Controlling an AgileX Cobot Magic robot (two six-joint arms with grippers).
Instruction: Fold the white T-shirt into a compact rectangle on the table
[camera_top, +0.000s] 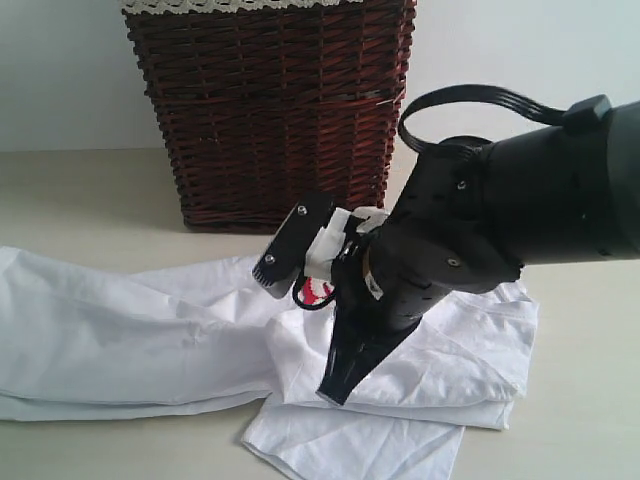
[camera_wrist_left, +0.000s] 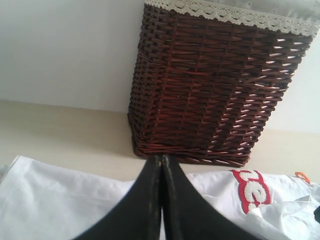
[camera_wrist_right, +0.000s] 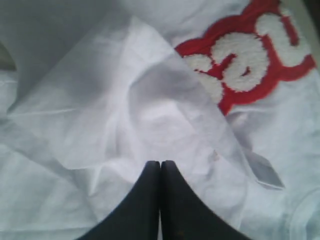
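Pale table (camera_top: 70, 190), white T-shirt (camera_top: 120, 340), R pincer (camera_wrist_right: 160, 165) closed

Rumpled white T-shirt (camera_top: 120, 340) spread flat across the pale beige table (camera_top: 70, 200), layers folded over one another; fuzzy red-outlined lettering (camera_wrist_right: 240, 55) partly covered by a flap.

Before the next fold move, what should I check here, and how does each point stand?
1. Right gripper shut: ok.
2. Cloth pinched in it: cannot tell; its tips are down at the T-shirt.
3. Left gripper shut, no cloth seen in it: ok.
4. T-shirt lying flat: not ok, bunched and creased around the right gripper.
5. Basket off the T-shirt: ok, it stands behind.
6. Whole T-shirt on the table: cannot tell, it runs past the picture's edge.
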